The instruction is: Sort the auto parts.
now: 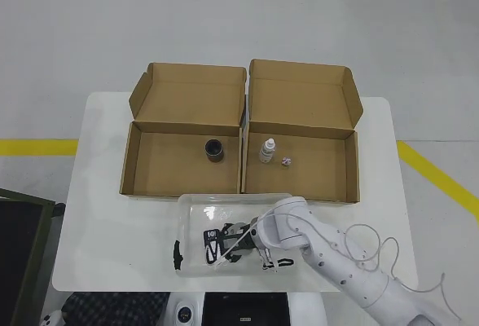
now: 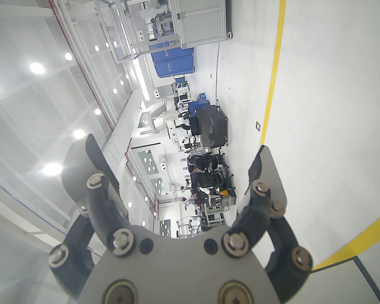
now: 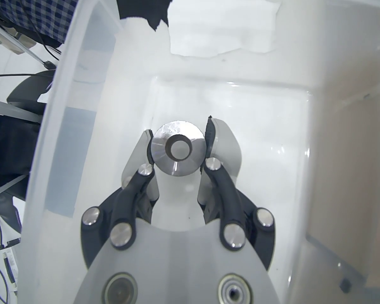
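Right claw [image 3: 179,137]: closed on a round metal part [image 3: 177,151] with a central hole, one finger pressed to each side of its rim. The part is held low inside a clear plastic bin [image 1: 192,204], just above the bin's floor. The top view shows this arm entering the bin from the near right.

Left claw [image 2: 175,147]: spread wide and holding nothing, pointing out into the room away from the table [image 1: 101,204].

The bin stands at the near middle of the table. A black curved piece [image 1: 176,254] lies at its left wall. Just beyond the bin, two open cardboard boxes sit side by side with their lids folded back. The left box [image 1: 129,163] holds a dark cylindrical part [image 1: 215,149]. The right box [image 1: 352,167] holds a small white bottle-shaped part [image 1: 267,150] and, just beside it, a tiny pale piece [image 1: 286,160].
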You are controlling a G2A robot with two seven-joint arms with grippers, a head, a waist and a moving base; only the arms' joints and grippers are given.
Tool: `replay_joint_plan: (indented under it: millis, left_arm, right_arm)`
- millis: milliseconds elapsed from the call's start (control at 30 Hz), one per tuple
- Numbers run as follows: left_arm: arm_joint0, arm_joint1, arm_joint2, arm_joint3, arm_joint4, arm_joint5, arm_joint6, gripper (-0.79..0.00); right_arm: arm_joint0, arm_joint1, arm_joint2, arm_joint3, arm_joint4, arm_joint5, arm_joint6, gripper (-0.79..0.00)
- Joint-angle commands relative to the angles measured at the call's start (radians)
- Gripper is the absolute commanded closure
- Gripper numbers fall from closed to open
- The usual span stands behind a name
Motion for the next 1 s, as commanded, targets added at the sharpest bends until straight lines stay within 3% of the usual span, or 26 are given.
replay_joint_plan:
  millis: [0, 600, 967]
  left_arm:
    - [0.0, 0.0, 0.0, 0.0, 0.0, 0.0, 0.0, -0.785]
    - [0.0, 0.0, 0.0, 0.0, 0.0, 0.0, 0.0, -0.785]
    - [0.0, 0.0, 0.0, 0.0, 0.0, 0.0, 0.0, -0.785]
  right_arm:
    - [0.005, 0.001, 0.005, -0.01, 0.016, 0.002, -0.009, 0.0]
    - [0.001, 0.022, 0.106, -0.068, 0.174, 0.035, -0.122, 0.0]
    - [-0.048, 0.044, 0.223, -0.115, 0.234, 0.089, -0.233, 0.0]
